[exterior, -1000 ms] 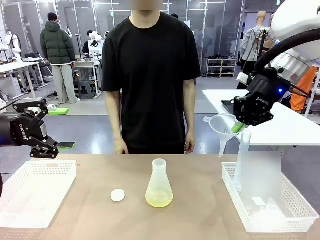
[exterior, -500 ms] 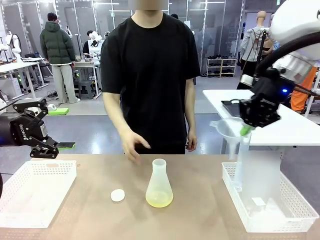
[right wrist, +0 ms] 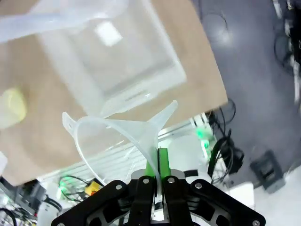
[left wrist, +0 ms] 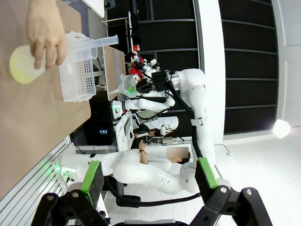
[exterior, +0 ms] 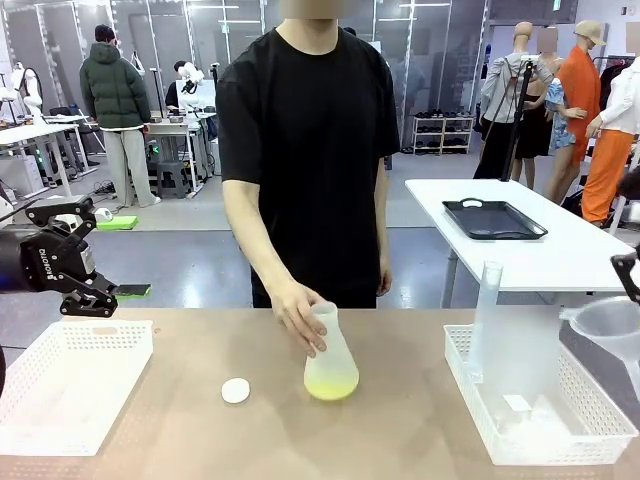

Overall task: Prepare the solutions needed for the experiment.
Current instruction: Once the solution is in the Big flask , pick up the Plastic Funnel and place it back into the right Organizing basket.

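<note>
The right gripper (right wrist: 156,165) had its pads pinched together on the rim of a translucent funnel (right wrist: 117,136), whose mouth opened toward 10 o'clock in the wrist view. The left gripper (left wrist: 149,176) hung with jaws spread wide, holding nothing, near the left basket (exterior: 70,385).

In the front view the flask (exterior: 332,365) rested mid-table, about 9 o'clock from the funnel and 4 o'clock from the left gripper, well apart from both. The person's hand (exterior: 298,312) held its neck, nearer than either arm, tilting its long axis toward 11 o'clock. The solutions (exterior: 331,384), a shallow yellow-green pool, sat in its base. A white cap (exterior: 235,390) lay at its 9 o'clock.

A tall cylinder (exterior: 489,310) stood in the right basket (exterior: 560,448). It looked empty, though the translucent plastic made that hard to judge.
</note>
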